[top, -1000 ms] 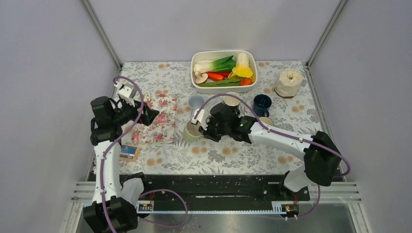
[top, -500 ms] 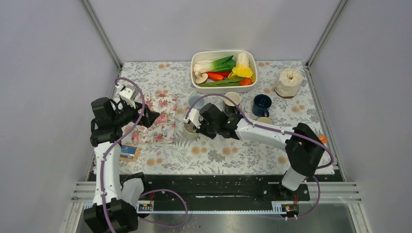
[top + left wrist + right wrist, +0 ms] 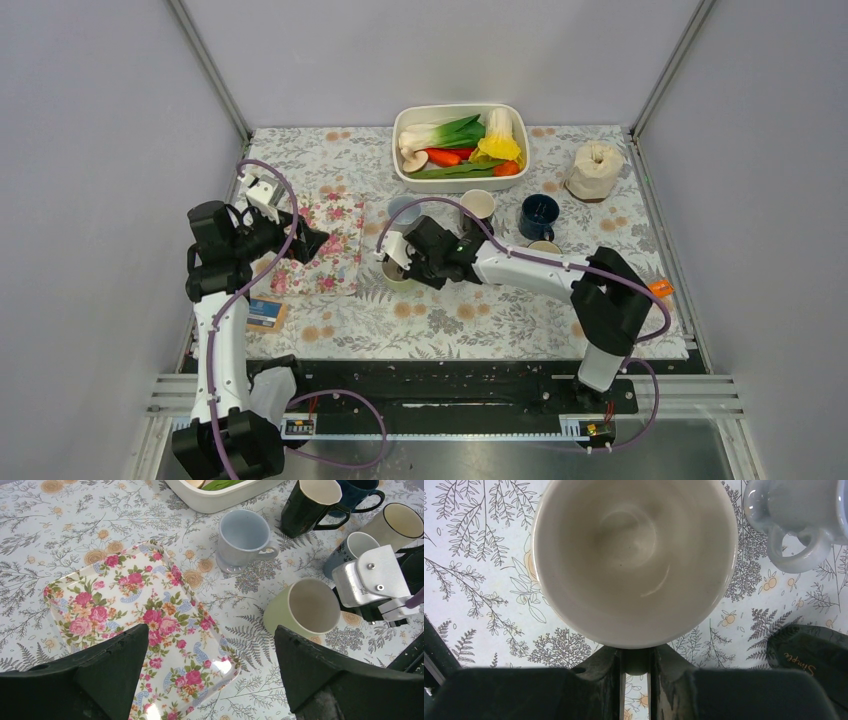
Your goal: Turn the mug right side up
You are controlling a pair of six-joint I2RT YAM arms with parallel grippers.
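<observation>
The turning itself looks done. The pale green ceramic mug [image 3: 634,555] sits directly ahead of the right tool [image 3: 635,672] with its mouth facing up and the cream inside open to the wrist camera. Its handle is pinched in the narrow gap between the two fingers, so that tool is clenched on the mug. From the left wrist view the base seems to rest on the flower-patterned counter [image 3: 474,580], though contact cannot be confirmed. What is left, as I judge it, is to let go and back away without tipping the mug. A pale blue ceramic mug [image 3: 794,515] stands just beyond it to one side. The left tool [image 3: 210,666] is spread wide, grasping nothing, above a rose-printed rectangular tray [image 3: 125,615].
</observation>
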